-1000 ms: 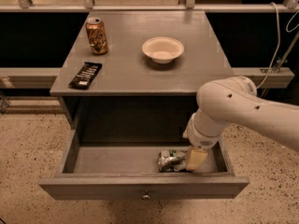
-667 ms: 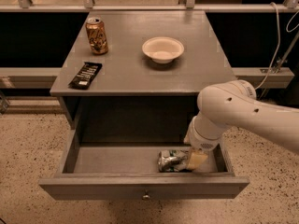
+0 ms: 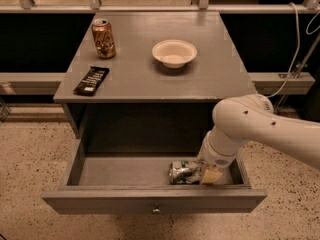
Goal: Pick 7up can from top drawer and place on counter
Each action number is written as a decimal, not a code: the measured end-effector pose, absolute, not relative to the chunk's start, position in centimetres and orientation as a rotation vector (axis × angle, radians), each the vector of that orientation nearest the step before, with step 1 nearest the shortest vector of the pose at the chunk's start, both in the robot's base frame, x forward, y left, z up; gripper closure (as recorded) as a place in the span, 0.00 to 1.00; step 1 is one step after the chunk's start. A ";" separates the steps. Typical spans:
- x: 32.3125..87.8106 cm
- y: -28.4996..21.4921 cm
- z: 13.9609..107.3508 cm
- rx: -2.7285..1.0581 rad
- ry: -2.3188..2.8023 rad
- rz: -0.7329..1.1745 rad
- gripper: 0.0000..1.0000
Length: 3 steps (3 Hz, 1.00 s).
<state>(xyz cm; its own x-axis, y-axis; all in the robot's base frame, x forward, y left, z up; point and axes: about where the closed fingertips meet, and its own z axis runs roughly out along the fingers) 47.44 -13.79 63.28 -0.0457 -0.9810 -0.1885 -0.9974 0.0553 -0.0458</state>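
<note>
The 7up can (image 3: 183, 172), silvery with green marks and dented, lies on its side on the floor of the open top drawer (image 3: 125, 170), near the front right. My gripper (image 3: 205, 174) reaches down into the drawer at the can's right end, with a pale fingertip (image 3: 212, 176) right beside the can. The white arm hides the rest of the gripper. The grey counter (image 3: 140, 74) lies above the drawer.
On the counter stand a taller gold-orange can (image 3: 103, 38) at the back left, a dark snack bar (image 3: 91, 80) at the front left and a white bowl (image 3: 174, 52) in the middle. The drawer's front panel has a small knob (image 3: 156, 210).
</note>
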 end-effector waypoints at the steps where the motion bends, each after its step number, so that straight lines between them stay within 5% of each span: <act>1: 47.0 -13.3 62.2 -2.061 2.152 0.184 0.35; 2: 46.7 -12.7 61.5 -2.072 2.144 0.220 0.38; 3: 46.6 -12.2 61.2 -2.061 2.139 0.261 0.54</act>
